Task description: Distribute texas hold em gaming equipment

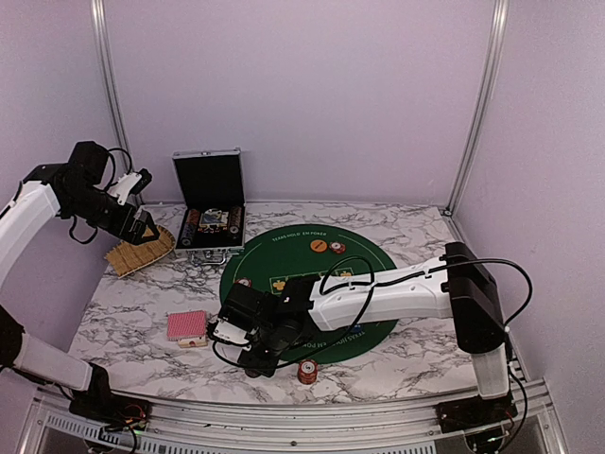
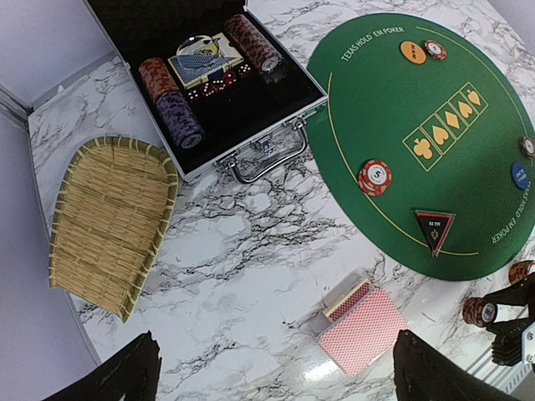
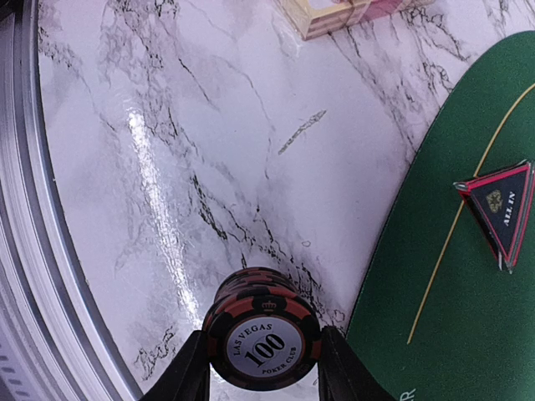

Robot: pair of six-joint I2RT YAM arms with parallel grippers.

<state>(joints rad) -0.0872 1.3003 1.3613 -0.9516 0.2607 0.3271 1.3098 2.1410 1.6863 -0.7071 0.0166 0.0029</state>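
Marble tabletop [image 3: 167,125]: left gripper [image 2: 272,347] apart; right gripper [image 3: 262,351] straddles chips [image 3: 261,296] beside mat [image 3: 468,326], grip unclear.

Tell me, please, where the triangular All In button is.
In the left wrist view, the All In button lies on the green mat, near its edge facing the card deck.

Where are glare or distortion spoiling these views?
Right wrist: glare streak down the table left of the chip stack, whose print reads sharp; left wrist: wide-angle warp at the edges, glare beside the red-backed cards; top external: even light.
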